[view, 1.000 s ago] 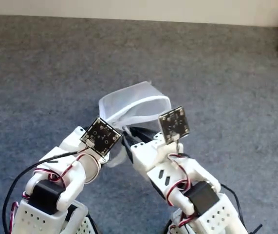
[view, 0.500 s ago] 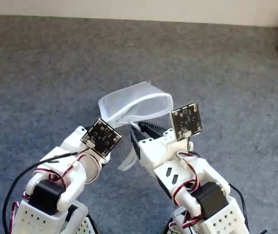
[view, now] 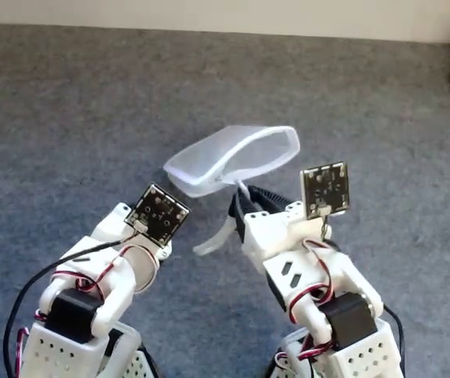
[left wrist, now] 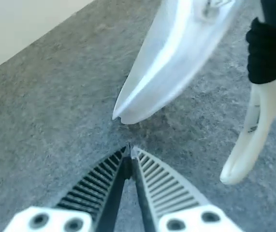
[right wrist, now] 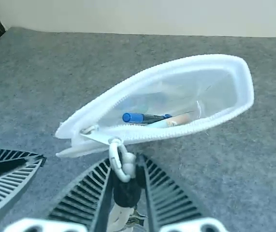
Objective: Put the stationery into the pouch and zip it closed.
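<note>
The white mesh pouch (view: 232, 157) hangs above the carpet with its mouth open. In the right wrist view the pouch (right wrist: 210, 77) holds a blue-capped pen (right wrist: 142, 117) and a pale orange pen (right wrist: 179, 119). My right gripper (right wrist: 125, 162) is shut on the white zipper pull loop (right wrist: 114, 159) at the pouch's near end, and its strap (view: 213, 238) dangles below. My left gripper (left wrist: 130, 151) is shut on nothing, just short of the pouch's pointed corner (left wrist: 123, 116) and apart from it.
Grey carpet (view: 67, 118) covers the whole work area, with a pale wall edge along the far side. The left gripper's ribbed fingers (right wrist: 7, 169) show beside the right gripper in the right wrist view.
The right arm has moved right and away, carrying the pouch up with it. The pouch corner has come away from the left gripper, which has barely moved.
</note>
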Robot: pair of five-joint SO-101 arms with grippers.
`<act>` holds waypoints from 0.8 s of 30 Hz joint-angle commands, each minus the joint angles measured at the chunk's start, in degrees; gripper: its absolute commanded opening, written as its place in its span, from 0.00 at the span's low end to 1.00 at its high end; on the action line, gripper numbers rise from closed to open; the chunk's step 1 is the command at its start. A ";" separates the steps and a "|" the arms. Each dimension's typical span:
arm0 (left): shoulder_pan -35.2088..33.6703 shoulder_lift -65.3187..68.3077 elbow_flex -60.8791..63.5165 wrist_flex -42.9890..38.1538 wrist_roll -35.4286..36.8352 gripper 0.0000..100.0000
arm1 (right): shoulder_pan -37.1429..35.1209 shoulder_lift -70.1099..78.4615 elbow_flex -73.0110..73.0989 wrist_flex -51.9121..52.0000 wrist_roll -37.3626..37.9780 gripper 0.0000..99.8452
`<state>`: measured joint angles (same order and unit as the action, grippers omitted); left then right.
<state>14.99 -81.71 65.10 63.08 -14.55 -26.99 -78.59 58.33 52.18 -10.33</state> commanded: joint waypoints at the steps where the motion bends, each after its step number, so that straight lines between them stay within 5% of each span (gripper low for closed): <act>1: -0.04 -0.66 -0.84 -0.62 0.53 0.01 | 0.66 0.31 -4.62 1.36 0.18 0.01; 5: 0.04 -0.92 -1.19 -0.97 0.44 0.05 | -1.98 0.31 -4.62 1.98 0.26 0.01; 11: 0.40 -0.92 -1.27 -1.23 0.62 0.25 | -2.68 0.22 -4.79 3.30 0.26 0.01; 20: 0.57 -0.31 -1.19 -10.20 -2.46 0.25 | -2.77 -8.75 -5.41 6.73 0.53 0.01; 24: 5.76 -0.22 -0.84 -10.46 -4.92 0.25 | -2.77 -8.92 -5.32 6.64 0.70 0.01</act>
<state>15.69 -81.89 65.10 54.20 -16.84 -29.27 -87.12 57.10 58.77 -10.33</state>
